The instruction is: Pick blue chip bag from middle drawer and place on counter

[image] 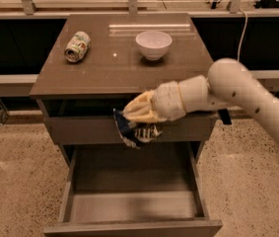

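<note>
Blue chip bag point(135, 131) — in pincer point(131, 111).

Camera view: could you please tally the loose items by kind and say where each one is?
Can: 1, on the counter.
Bowl: 1, on the counter.
Chip bag: 1, held by the gripper just below the counter edge, above the open drawer.
Total: 3

A tipped-over drink can point(77, 46), seemingly green-and-white, lies left of an upright white bowl point(153, 43), well apart.
</note>
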Tool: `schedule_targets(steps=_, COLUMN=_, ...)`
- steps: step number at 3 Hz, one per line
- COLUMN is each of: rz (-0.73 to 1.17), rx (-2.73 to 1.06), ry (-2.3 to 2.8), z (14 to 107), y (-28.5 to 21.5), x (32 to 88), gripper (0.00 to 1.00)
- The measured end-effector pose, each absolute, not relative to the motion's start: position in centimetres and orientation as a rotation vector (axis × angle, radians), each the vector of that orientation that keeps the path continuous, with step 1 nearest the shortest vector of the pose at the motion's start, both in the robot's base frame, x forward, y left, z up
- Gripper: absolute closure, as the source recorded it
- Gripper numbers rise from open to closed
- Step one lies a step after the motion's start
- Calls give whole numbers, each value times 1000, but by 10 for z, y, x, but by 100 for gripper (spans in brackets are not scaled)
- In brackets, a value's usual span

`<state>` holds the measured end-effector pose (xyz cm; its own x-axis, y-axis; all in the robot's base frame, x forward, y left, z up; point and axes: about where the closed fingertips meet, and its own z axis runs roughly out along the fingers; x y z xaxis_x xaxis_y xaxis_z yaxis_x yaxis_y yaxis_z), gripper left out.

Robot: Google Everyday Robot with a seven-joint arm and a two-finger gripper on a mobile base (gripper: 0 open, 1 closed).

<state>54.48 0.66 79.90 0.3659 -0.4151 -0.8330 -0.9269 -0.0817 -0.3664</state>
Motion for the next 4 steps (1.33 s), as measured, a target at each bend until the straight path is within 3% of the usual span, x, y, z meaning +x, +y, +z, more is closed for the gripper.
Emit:
schedule_targets(steps=2, rz=645, rx=-1763, ry=1143, z=919, y=17, x=587, gripper=100)
schedule_targets(steps=4, rz=555, rx=-1700, ry=1194, z=982, y=53, x=675, gripper=100)
